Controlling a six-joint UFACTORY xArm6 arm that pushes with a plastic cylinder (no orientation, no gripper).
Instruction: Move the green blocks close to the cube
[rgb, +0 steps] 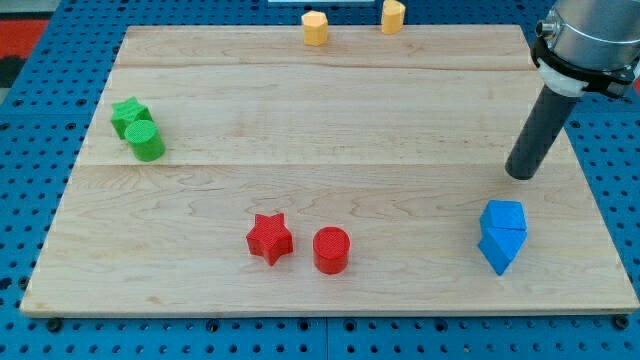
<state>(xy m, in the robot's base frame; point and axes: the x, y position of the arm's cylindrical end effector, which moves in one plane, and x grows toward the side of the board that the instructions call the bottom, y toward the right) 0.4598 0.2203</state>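
Observation:
A green star block (128, 114) and a green cylinder (147, 141) touch each other at the board's left side. Two blue blocks sit together at the lower right: a blue cube (503, 217) above and a blue wedge-like block (497, 251) below it. My tip (520, 173) stands on the board at the right, just above the blue cube and far from the green blocks. The rod rises to the arm at the view's top right.
A red star (269, 238) and a red cylinder (331, 250) sit at the bottom middle. Two yellow blocks (315, 27) (393, 15) stand at the top edge. The wooden board (300, 90) lies on a blue pegboard.

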